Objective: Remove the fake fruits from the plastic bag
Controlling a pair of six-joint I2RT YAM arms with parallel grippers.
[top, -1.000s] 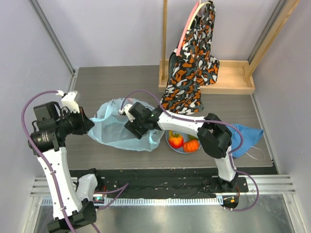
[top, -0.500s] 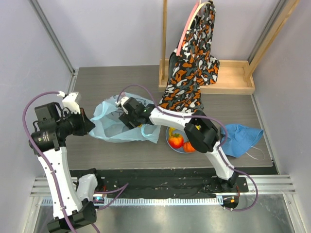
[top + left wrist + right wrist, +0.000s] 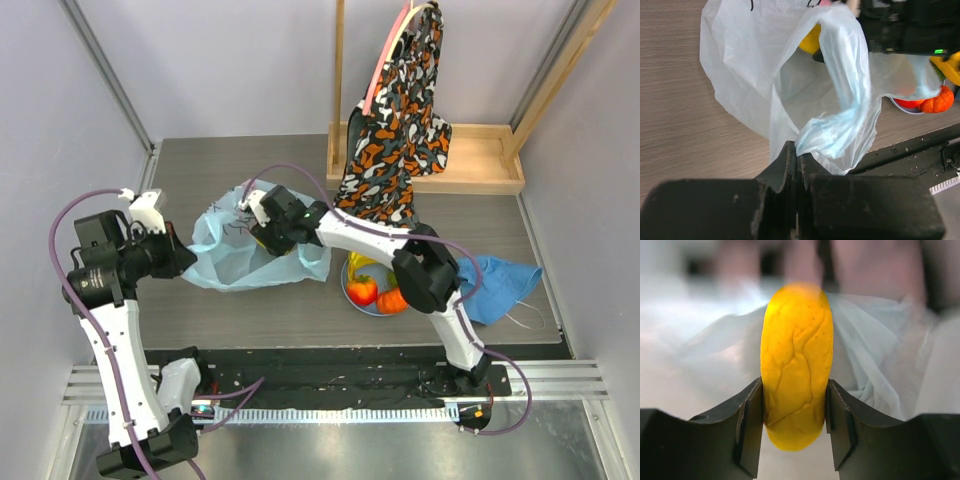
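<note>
Plastic bag (image 3: 225, 265): there is one, thin and light blue, lying on the table (image 3: 250, 160) at 9 o'clock from the plate (image 3: 347, 287). It has small dark marks (image 3: 236, 214) near its 12 o'clock edge, too small to read. The left gripper (image 3: 796, 150) is closed tight and pinches the bag's edge at 9 o'clock. The right gripper (image 3: 795, 410) is in the bag's mouth at 1 o'clock. Its two fingers squeeze one yellow fruit (image 3: 797, 360) from both sides. The plate holds four fruits: one red fruit (image 3: 362, 291), one orange fruit (image 3: 394, 300), one yellow banana (image 3: 364, 268) and one green fruit. One blue cloth (image 3: 502, 285) lies at 3 o'clock from the plate.
</note>
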